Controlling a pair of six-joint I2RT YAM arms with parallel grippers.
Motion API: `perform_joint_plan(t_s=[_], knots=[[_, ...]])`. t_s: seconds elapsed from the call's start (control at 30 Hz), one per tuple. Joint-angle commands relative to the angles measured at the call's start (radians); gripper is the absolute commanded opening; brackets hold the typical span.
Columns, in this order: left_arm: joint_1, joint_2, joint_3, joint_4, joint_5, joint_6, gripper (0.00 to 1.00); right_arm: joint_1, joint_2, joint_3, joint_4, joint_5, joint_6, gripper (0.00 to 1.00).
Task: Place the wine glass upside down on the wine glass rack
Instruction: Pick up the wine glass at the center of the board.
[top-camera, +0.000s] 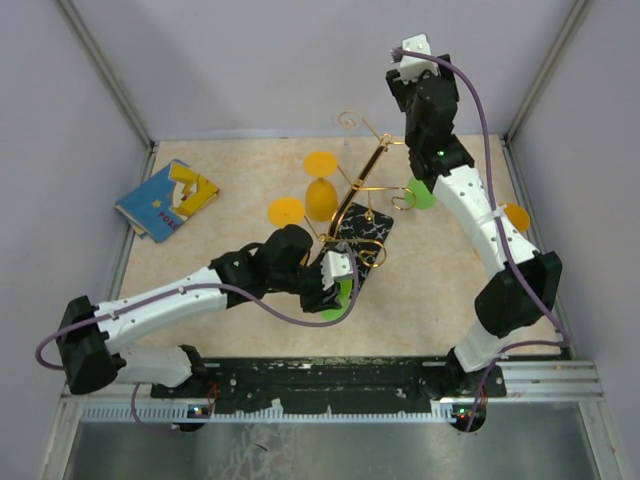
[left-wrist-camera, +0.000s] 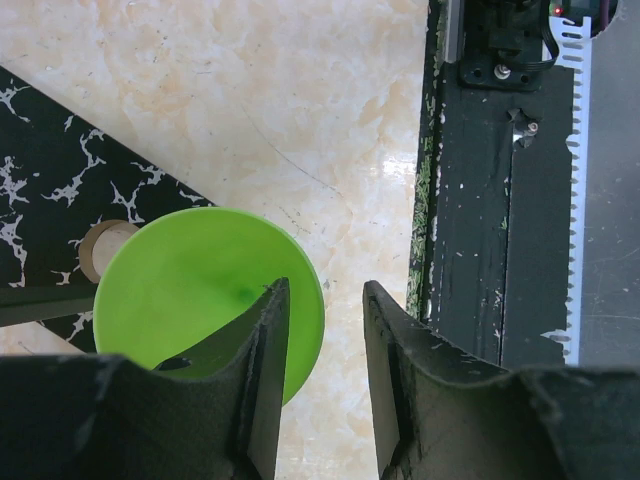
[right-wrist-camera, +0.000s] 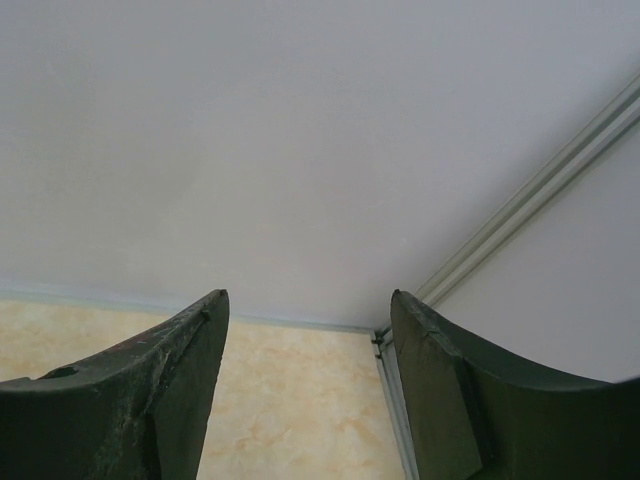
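Observation:
The wine glass rack (top-camera: 362, 185), gold wire on a black marbled base (top-camera: 372, 228), stands mid-table. An orange glass (top-camera: 320, 195) hangs upside down on it. A green wine glass shows as a round green foot (left-wrist-camera: 190, 290) by the base's near edge, also in the top view (top-camera: 338, 302). My left gripper (left-wrist-camera: 325, 290) is open just above it, its left finger (left-wrist-camera: 262, 340) over the foot's edge and nothing between the fingers. It shows well above the table by the base in the top view (top-camera: 335, 283). My right gripper (right-wrist-camera: 308, 300) is open and empty, raised high toward the back wall (top-camera: 412, 68).
A second orange foot (top-camera: 286, 211) shows left of the rack, and a green glass (top-camera: 422, 193) and an orange piece (top-camera: 516, 216) beside the right arm. A blue and yellow book (top-camera: 165, 198) lies at the back left. A black rail (left-wrist-camera: 500, 200) runs along the near edge.

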Motion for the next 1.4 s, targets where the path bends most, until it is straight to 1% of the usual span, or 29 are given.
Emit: perform_joint_plan(t_s=[0.0,0.13,0.17,0.27,0.33,0.43,0.6,0.73,0.8,0.93,1.03,1.1,1.23,1.37], knots=[[-0.016,0.011,0.035,-0.026,-0.047,0.011,0.41,-0.014,-0.061,0.006,0.057,-0.003,-0.004,0.66],[-0.028,0.040,0.053,-0.054,-0.074,0.015,0.40,-0.016,-0.062,0.003,0.057,-0.006,-0.002,0.67],[-0.030,0.045,0.054,-0.055,-0.077,0.015,0.39,-0.016,-0.064,0.002,0.057,-0.008,-0.001,0.69],[-0.032,0.057,0.053,-0.054,-0.080,0.016,0.37,-0.016,-0.064,-0.001,0.056,-0.014,0.000,0.77],[-0.033,0.066,0.054,-0.055,-0.082,0.017,0.31,-0.016,-0.064,-0.001,0.056,-0.017,-0.001,0.85],[-0.034,0.073,0.057,-0.054,-0.085,0.014,0.21,-0.016,-0.065,-0.002,0.056,-0.019,-0.006,0.99],[-0.034,0.076,0.057,-0.045,-0.089,0.015,0.00,-0.016,-0.066,-0.005,0.062,-0.018,-0.009,0.99],[-0.034,0.074,0.060,-0.044,-0.072,0.016,0.00,-0.017,-0.064,-0.004,0.063,-0.019,-0.009,0.99],[-0.034,0.073,0.068,-0.059,-0.042,0.026,0.00,-0.017,-0.062,-0.002,0.064,-0.020,-0.008,0.99],[-0.034,0.074,0.131,-0.185,0.021,0.077,0.00,-0.017,-0.056,0.010,0.062,-0.023,-0.007,0.99],[-0.034,0.068,0.177,-0.266,0.049,0.079,0.00,-0.018,-0.049,0.020,0.063,-0.025,-0.010,0.99],[-0.032,0.047,0.187,-0.260,0.071,0.062,0.00,-0.020,-0.042,0.027,0.061,-0.031,-0.011,0.99],[-0.032,-0.015,0.188,-0.178,0.128,0.028,0.00,-0.025,-0.036,0.044,0.056,-0.039,-0.010,0.99],[-0.031,-0.027,0.262,-0.186,0.137,0.003,0.00,-0.028,-0.044,0.033,0.062,-0.045,0.004,0.99]])
